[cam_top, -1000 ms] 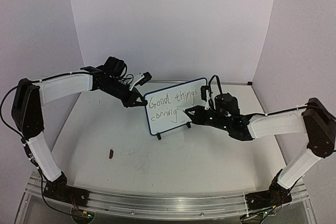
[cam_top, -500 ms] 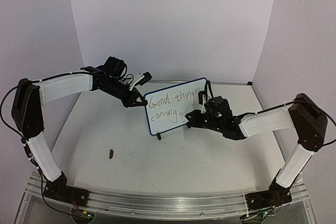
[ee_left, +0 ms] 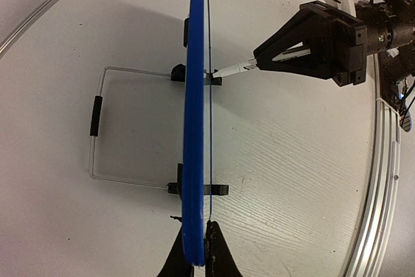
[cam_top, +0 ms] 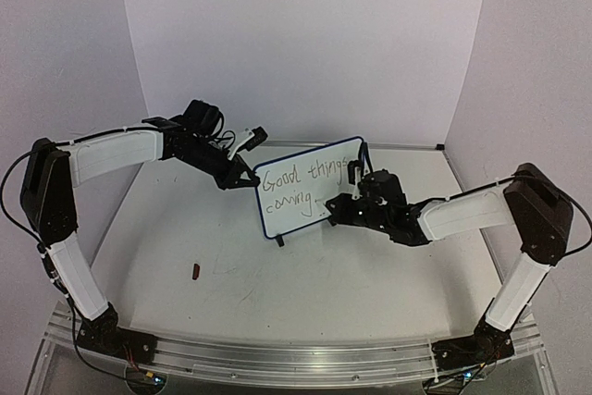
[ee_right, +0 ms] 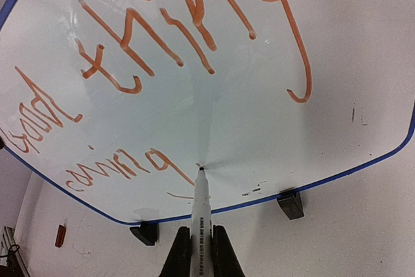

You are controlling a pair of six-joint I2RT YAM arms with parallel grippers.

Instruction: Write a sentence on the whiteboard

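— what is the right pincer (ee_right: 201, 254) doing?
— it is clenching a marker (ee_right: 200, 215), whose tip is touching the whiteboard (ee_right: 272, 115) beside the end of the sentence (ee_right: 162, 56).
— and the left pincer (ee_left: 194, 261)?
— it is pinching the whiteboard's edge; the whiteboard is standing upright mid-desk (cam_top: 277, 293).

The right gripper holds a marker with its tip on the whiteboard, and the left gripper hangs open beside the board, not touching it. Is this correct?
Not fully. The left gripper is shut on the whiteboard, on its blue edge, as the left wrist view shows. The right gripper does hold the marker with its tip on the board.
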